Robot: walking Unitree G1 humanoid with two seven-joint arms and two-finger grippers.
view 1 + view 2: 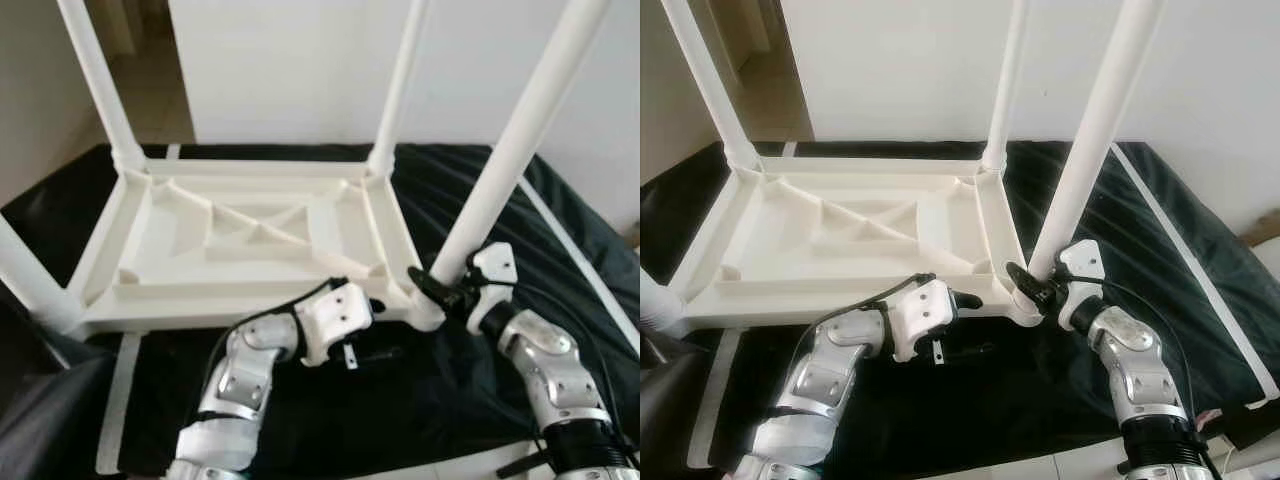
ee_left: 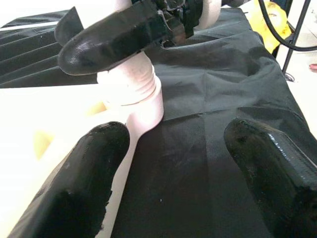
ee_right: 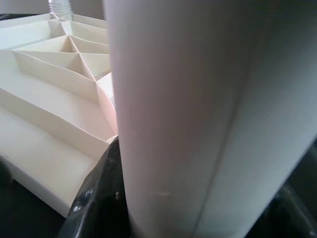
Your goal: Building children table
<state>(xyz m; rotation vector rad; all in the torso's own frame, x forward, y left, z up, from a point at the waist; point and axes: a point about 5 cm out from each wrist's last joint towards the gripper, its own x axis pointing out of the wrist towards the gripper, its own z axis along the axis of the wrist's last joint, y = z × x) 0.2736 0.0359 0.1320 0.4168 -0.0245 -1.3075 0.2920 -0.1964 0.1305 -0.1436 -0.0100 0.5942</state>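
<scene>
tabletop: white plastic tabletop [image 1: 250, 240] lies upside down on a black sheet [image 1: 400, 390], ribbed underside facing up.
legs: four white legs stand up from the corners; far left leg [image 1: 95, 75], far right leg [image 1: 400, 80], near left leg [image 1: 25, 275] partly cut by frame edge, near right leg [image 1: 520, 130] leaning slightly toward the right.
right claw: right claw [image 1: 440, 285] sits at the base of the near right leg, just above the corner socket [image 2: 133, 94]. Its black fingers [image 3: 96, 198] are closed around the leg on both sides; right wrist view has the leg pressed up against the camera.
left claw: left claw [image 1: 960, 300] is at the near edge of the tabletop, just beside the same corner, pointing at it. Fingers [image 2: 84, 188] spread wide, nothing between them, black sheet below the gap.
socket: threaded collar visible at the leg base in left wrist view, leg seated in it; can't tell how tight.
surroundings: white wall [image 1: 300, 60] behind, white strips [image 1: 125, 400] lying on the sheet on both sides.
</scene>
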